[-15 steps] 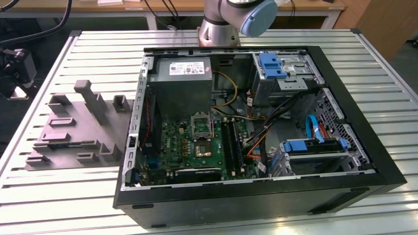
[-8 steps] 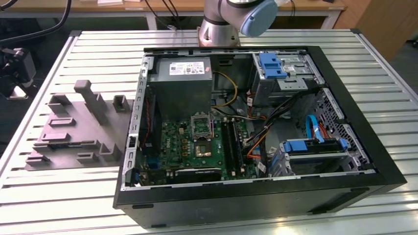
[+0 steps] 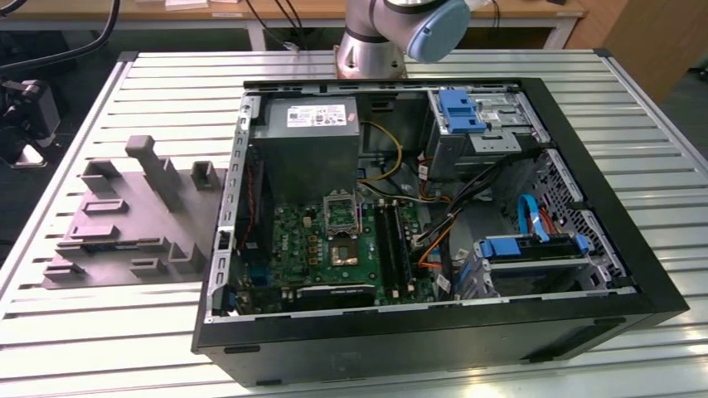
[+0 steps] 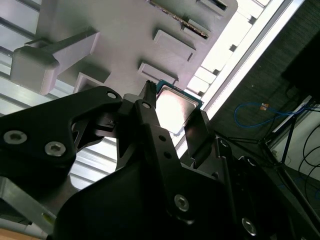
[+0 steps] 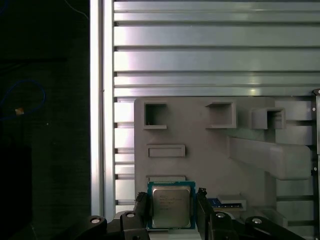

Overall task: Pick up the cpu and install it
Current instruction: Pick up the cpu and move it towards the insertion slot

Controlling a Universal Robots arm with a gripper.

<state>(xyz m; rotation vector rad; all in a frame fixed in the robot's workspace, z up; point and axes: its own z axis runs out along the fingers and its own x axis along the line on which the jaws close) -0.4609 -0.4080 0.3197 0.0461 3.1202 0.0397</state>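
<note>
The cpu is a small square chip with a pale silvery top and a blue-green rim. It sits between the two black fingers of my gripper, which is shut on its opposite edges. In the second wrist view the cpu hangs in the gripper above the grey tray, close to the table's edge. In the first wrist view the grey tray lies well below. The metal-framed socket shows on the green board inside the open computer case.
The grey tray with raised blocks lies on the slatted metal table, at the exterior view's left of the case. The arm's base stands behind the case. Past the table's edge is dark floor with a blue cable.
</note>
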